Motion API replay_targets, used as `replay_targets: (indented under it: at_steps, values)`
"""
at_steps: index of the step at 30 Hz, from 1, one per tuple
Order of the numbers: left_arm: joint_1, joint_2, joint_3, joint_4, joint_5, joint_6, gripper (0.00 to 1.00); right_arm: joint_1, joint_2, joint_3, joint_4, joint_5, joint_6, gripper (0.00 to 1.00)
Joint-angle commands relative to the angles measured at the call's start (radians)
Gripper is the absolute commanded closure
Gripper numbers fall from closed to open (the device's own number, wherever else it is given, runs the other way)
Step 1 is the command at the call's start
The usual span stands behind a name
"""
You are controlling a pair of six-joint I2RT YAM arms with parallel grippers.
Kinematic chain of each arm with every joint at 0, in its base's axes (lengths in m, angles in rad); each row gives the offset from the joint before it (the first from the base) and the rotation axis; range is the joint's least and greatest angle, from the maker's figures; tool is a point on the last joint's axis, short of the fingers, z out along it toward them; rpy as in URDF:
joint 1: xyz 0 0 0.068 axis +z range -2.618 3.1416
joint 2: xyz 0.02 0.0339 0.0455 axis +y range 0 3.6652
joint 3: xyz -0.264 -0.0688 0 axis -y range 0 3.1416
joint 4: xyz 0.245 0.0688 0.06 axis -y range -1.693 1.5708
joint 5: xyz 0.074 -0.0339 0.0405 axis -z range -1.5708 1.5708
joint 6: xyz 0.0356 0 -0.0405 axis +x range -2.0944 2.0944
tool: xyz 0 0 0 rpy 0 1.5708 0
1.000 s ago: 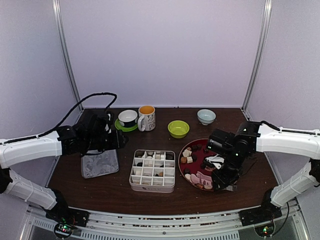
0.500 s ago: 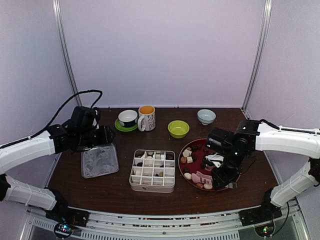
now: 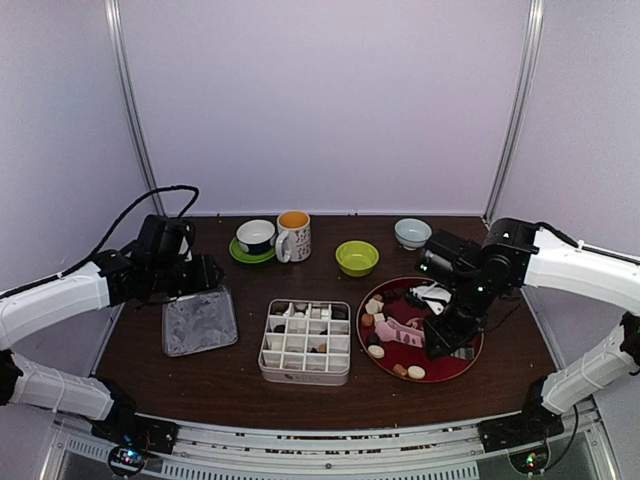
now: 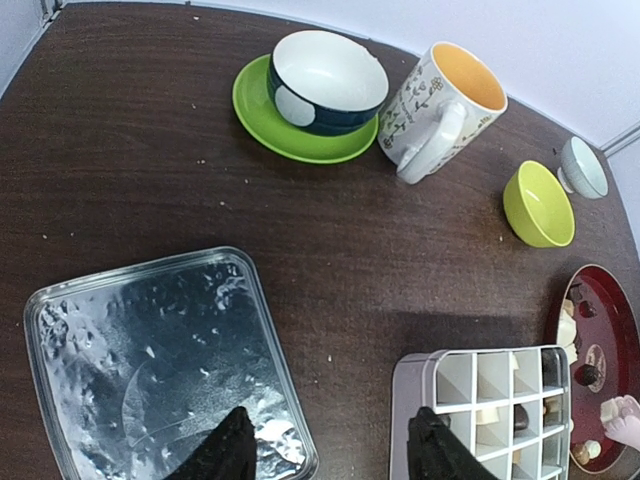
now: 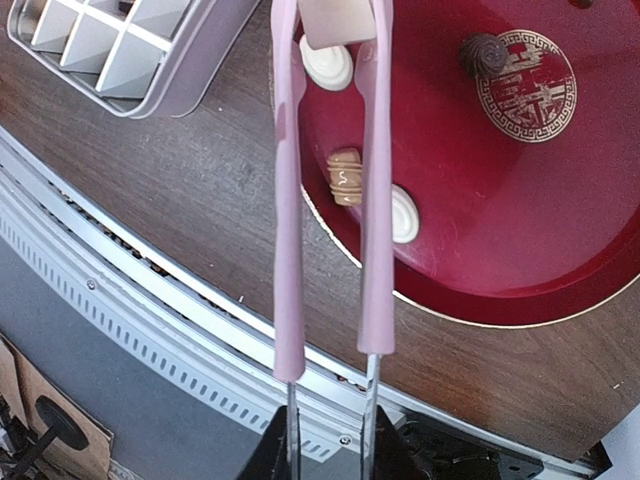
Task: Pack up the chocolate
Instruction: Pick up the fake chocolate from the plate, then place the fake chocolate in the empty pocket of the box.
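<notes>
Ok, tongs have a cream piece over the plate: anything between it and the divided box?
Nothing visible. The cream piece in the pink tongs hangs near the red plate's box-side edge; only bare table separates plate from divided box. The left gripper is well clear, near the clear plastic lid.

**White shells, black joints**

The left arm (image 3: 50, 305) and right arm (image 3: 585, 268) have smooth white shells between bulky black joint housings. A thin black cable (image 3: 172, 188) arcs off the left arm. The left gripper (image 4: 335, 455) and right gripper (image 5: 330, 455) are matte black with tapered fingers. The black bases (image 3: 135, 432) carry small green and red lights.
</notes>
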Motion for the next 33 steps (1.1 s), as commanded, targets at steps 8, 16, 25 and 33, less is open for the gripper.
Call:
replay_targets:
  at_steps: [8,16,25,33]
  values:
    - [0.009,0.002,-0.006,0.034,0.072,0.072,0.46,0.092,0.003,0.109,0.08,-0.099,-0.067,0.79]
    - [0.009,0.018,-0.044,0.107,0.181,0.088,0.4,0.113,0.088,0.152,0.083,-0.058,-0.084,0.78]
    - [0.008,0.019,-0.05,0.111,0.204,0.108,0.34,0.113,0.154,0.184,0.076,-0.008,-0.079,0.71]
    - [0.008,0.01,-0.08,0.155,0.227,0.104,0.21,0.114,0.142,0.195,0.066,0.009,-0.067,0.63]
